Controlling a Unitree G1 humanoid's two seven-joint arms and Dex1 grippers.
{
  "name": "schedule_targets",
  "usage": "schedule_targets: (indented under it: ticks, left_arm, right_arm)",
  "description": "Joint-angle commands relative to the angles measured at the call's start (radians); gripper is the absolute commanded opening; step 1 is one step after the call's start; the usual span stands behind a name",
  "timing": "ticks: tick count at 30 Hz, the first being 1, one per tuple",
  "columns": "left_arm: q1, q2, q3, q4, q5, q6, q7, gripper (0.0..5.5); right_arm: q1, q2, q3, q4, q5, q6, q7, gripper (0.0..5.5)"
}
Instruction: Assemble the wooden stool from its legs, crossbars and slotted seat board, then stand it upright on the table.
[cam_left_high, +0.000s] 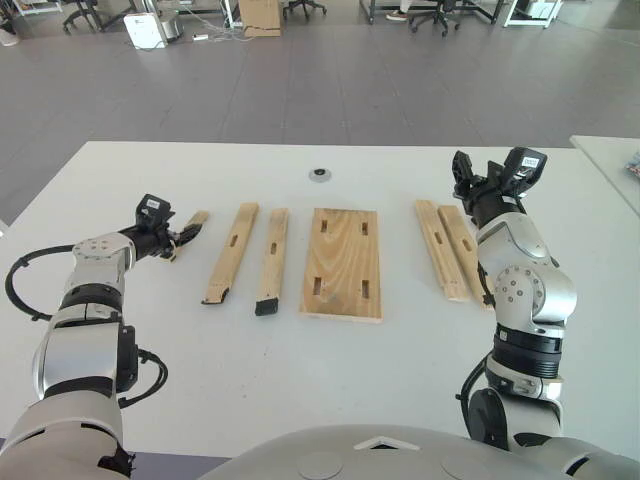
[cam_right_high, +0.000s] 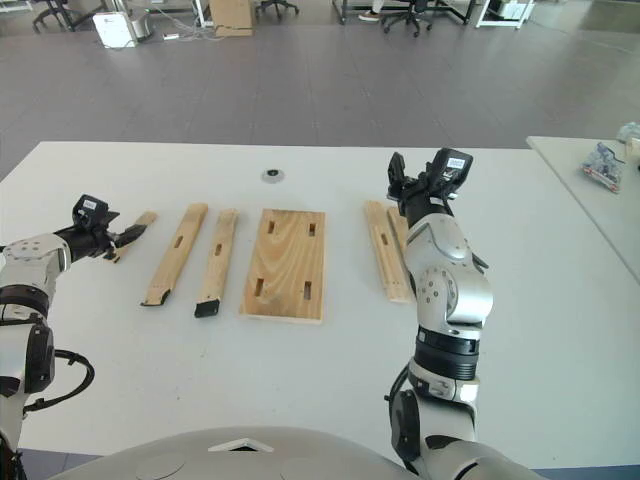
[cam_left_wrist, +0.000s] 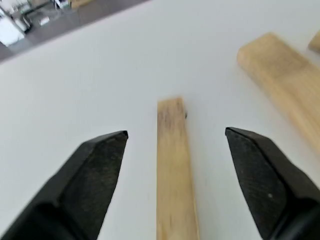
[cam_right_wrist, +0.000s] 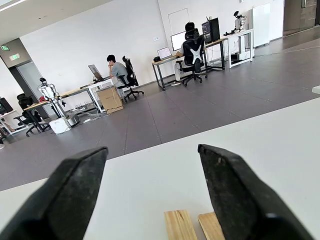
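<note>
Starting the first pickup — the left hand is spread apart, straddling a thin crossbar flat on the surface; closing and lifting seems next. The right hand, also apart, hovers by two wooden pieces — the seat board lies between both hands.

Both head views look forward and down over the table, sharing all the wooden parts. The left wrist view sits close over a crossbar, between its fingers; the right wrist view faces out across the table toward distant desks.
</note>
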Motion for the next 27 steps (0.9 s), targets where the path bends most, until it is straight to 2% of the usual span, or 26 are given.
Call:
schedule_targets:
  ticks: [1,5,8,20,23,27]
  left_arm:
    - [0.004,0.029,-0.050,0.045,0.060,0.080,-0.026,3.60]
    - [0.030,0.040,-0.082,0.077,0.095,0.191,-0.038,3.60]
    - [0.044,0.029,-0.071,0.076,0.069,0.216,-0.076,3.16]
    - [0.075,0.010,-0.076,0.081,0.080,0.209,-0.042,1.31]
    - [0.072,-0.005,-0.062,0.070,0.061,0.162,-0.067,1.30]
    - [-0.007,-0.041,0.063,0.008,-0.073,0.013,-0.090,1.30]
  right_arm:
    - [-0.015,0.003,0.001,0.002,-0.006,0.015,-0.002,3.38]
    - [-0.020,0.005,0.007,0.008,-0.007,0.014,-0.002,3.38]
    - [-0.019,0.003,0.007,0.006,-0.009,0.014,-0.003,3.38]
    - [-0.018,0.015,0.009,0.004,-0.021,0.011,-0.007,3.38]
    - [-0.016,0.020,0.006,0.001,-0.015,0.019,-0.008,3.38]
    - [-0.025,0.037,-0.004,-0.008,0.009,0.033,-0.007,3.38]
